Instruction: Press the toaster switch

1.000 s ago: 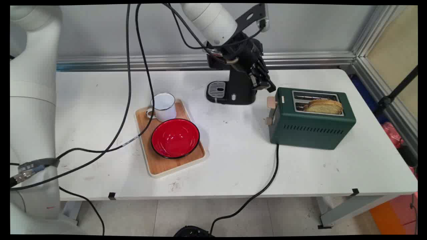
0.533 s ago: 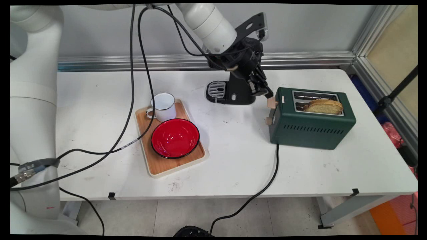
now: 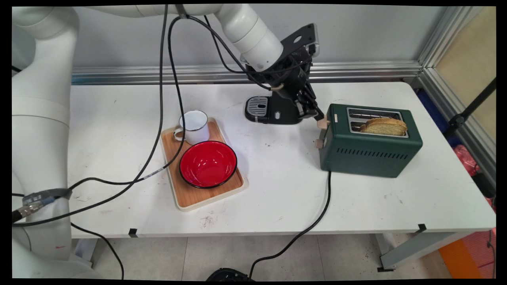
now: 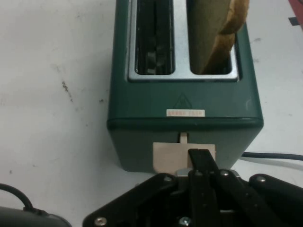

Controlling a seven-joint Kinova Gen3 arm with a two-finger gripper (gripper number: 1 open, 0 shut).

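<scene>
A dark green two-slot toaster [image 3: 370,152] stands on the right of the table, with a slice of bread [image 3: 384,126] sticking up out of its near slot. My gripper [image 3: 317,115] is shut, its tips resting on top of the beige lever [image 3: 323,123] at the toaster's left end. In the hand view the joined fingertips [image 4: 200,153] sit on the lever [image 4: 165,156], below the toaster [image 4: 184,99] and the bread [image 4: 215,38]. The other slot is empty. Nothing is held between the fingers.
A black coffee machine [image 3: 273,109] stands just behind and left of my hand. A wooden tray [image 3: 190,200] at centre left carries a red bowl [image 3: 208,163] and a white mug [image 3: 195,126]. The toaster's black cord [image 3: 317,215] runs off the front edge.
My hand has come down, from above the toaster's left end onto its lever. The lever, bread and toaster have not visibly moved.
</scene>
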